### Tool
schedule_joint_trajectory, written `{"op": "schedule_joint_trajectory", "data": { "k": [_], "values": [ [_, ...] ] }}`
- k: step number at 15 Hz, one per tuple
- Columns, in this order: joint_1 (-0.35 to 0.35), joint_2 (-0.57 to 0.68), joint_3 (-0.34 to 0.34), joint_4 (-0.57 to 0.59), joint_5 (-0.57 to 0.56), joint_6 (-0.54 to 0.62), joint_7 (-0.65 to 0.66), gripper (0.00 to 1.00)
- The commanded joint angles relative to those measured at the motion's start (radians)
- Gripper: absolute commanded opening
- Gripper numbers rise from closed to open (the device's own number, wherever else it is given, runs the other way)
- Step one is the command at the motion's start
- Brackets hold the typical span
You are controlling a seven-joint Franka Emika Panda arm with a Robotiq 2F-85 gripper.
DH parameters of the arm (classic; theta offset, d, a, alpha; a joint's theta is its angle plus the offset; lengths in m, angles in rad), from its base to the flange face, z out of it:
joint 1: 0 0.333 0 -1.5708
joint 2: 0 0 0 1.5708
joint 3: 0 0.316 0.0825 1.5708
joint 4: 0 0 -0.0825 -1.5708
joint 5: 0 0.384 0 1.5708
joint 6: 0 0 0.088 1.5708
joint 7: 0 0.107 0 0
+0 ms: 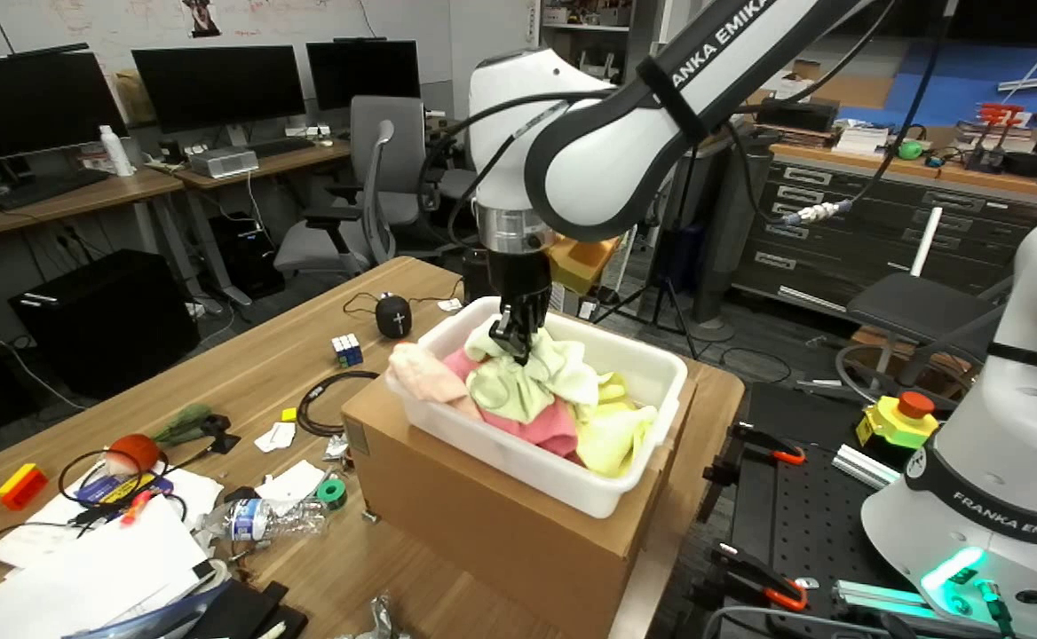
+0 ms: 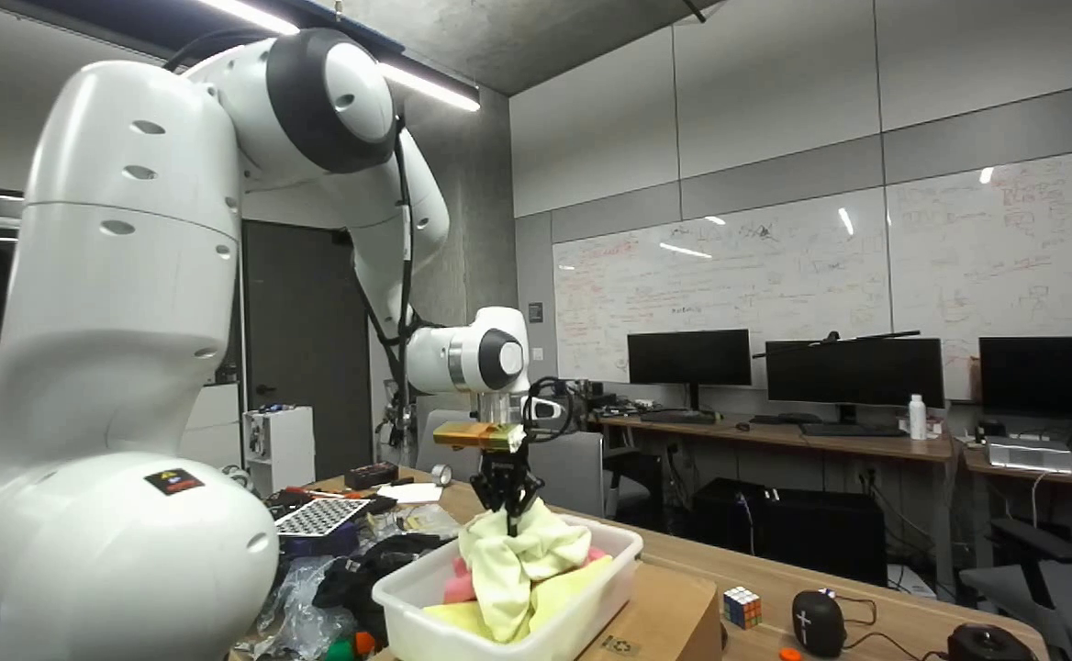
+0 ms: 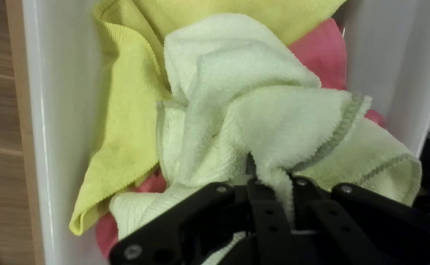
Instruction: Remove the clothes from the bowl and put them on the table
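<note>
We have the hand (image 3: 274,178) pointing down over the white tub (image 1: 518,461), clamped on the light green cloth (image 3: 259,70); wrist view shows us a fold pinched in its grip. Rest of the light green cloth lies bunched in the tub, right under the hand. Around the hand, same tub: we spot pink cloth (image 1: 543,428) beneath the green, yellow cloth (image 3: 130,95) touching it, and in an exterior view peach cloth (image 1: 430,373) near the hand, lapping onto the rim. In both exterior views the tub is below the hand, on a cardboard box (image 1: 483,524), which stands on the desk (image 1: 248,390). Well apart from the hand, also on the desk, we note speaker (image 1: 393,317), puzzle cube (image 1: 347,351), plastic bottle (image 1: 257,519).
</note>
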Motion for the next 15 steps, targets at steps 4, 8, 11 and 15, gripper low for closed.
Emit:
{"op": "schedule_joint_trajectory", "data": {
  "k": [4,8,11,15],
  "values": [
    [0.019,-0.246,0.007,-0.091,0.050,0.100,0.061,0.07],
    [0.027,-0.351,0.012,-0.117,0.155,0.105,0.047,0.07],
    [0.039,-0.416,0.022,-0.170,0.201,0.111,0.051,0.07],
    [0.052,-0.378,0.044,-0.121,0.198,0.022,0.047,0.07]
  ]
}}
